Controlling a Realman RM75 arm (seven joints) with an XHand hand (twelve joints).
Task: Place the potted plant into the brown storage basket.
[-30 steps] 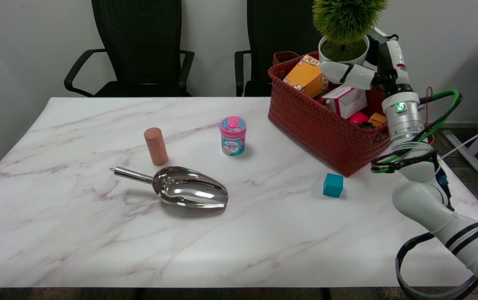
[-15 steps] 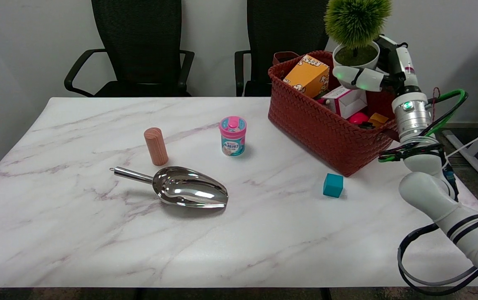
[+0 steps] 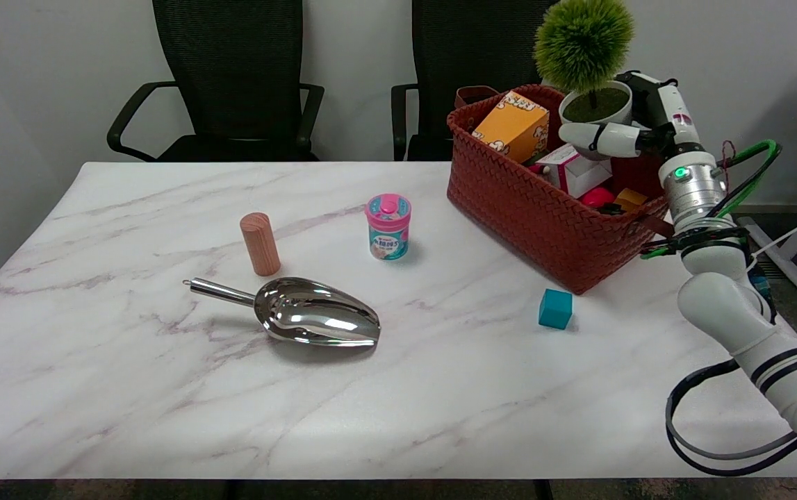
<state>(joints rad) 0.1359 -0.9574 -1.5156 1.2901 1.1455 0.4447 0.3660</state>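
I've got the potted plant gripped in my right hand, fingers wrapped round the white pot, and it hangs upright over the far right part of the brown storage basket. The pot's base looks about level with the basket's rim, not yet down inside; I can't tell whether it touches anything below.

So this is the lowering step, as I judge it: carry done, placement not yet made. The basket is crowded. An orange box leans at the back left, a white and pink box lies right under the pot, and something red and a small orange item sit toward the near right.

Next move calls for a slow, straight descent, keeping the pot level, aiming for whatever gap there is beside the white box. If it lands on the box it may tip, so I'd let go only once it rests steady. The teal cube on the worktop is well apart, no bother.
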